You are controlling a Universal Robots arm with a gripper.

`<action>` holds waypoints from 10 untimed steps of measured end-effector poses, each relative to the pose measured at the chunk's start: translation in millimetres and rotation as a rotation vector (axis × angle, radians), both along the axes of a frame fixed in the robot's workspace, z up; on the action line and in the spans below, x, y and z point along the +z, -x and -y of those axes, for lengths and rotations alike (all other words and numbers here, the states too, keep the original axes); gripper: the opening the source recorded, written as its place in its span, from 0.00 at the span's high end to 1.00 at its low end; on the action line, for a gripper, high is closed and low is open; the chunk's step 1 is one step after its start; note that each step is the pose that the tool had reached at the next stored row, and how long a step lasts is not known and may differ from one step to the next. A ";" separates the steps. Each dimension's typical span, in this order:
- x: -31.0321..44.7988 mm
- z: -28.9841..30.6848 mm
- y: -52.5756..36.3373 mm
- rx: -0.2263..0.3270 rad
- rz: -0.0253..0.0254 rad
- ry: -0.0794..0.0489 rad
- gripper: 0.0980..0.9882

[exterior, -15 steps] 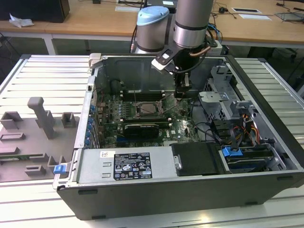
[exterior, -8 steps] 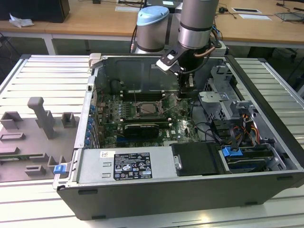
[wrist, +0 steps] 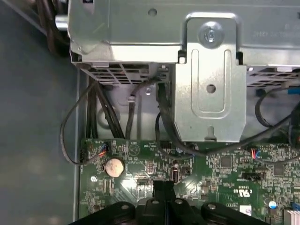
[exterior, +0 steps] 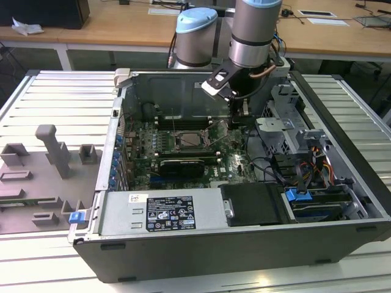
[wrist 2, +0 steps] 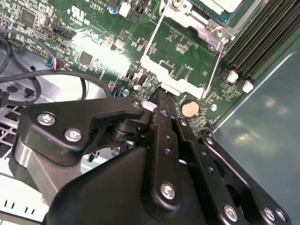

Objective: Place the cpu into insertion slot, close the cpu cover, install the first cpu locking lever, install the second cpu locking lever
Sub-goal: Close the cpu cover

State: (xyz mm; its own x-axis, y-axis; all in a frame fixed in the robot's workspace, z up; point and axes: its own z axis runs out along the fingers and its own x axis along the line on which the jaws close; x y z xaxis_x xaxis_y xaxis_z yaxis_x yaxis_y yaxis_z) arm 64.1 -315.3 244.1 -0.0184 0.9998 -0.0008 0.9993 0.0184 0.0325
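The cpu shows its pale silver top lying in the insertion slot, whose silver rim sits on the green board. The cpu cover is swung open away from the slot, and green board shows through its square cut-out. My gripper is shut, its black fingertips together right at the cover's free edge; I cannot tell whether they touch it. In the exterior view the gripper hangs inside the case, just to that view's right of the slot. In the first wrist view the fingertips hover over the board.
A coin battery lies on the board close to the fingertips. Long black memory slots run beside the socket. A metal drive cage with black cables rises close by. A black graphics card and the power supply fill the case's near side.
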 end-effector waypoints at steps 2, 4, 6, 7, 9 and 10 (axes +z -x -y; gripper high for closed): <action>-0.1 0.0 1.9 0.000 0.0000 0.000 0.99; -0.2 0.0 3.3 0.000 0.0000 0.000 0.99; -0.2 0.0 4.1 0.000 0.0000 0.000 0.99; -0.2 0.0 4.2 0.000 0.0000 0.000 0.99; -0.2 0.0 4.7 0.000 0.0000 0.000 0.99; -0.2 0.0 5.1 0.000 0.0000 0.000 0.99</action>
State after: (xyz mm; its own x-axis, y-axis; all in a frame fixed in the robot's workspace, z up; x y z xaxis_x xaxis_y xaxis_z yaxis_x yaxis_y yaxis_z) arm 59.0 -315.3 243.9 -0.0184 0.9998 -0.0007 0.9993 0.0184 0.0325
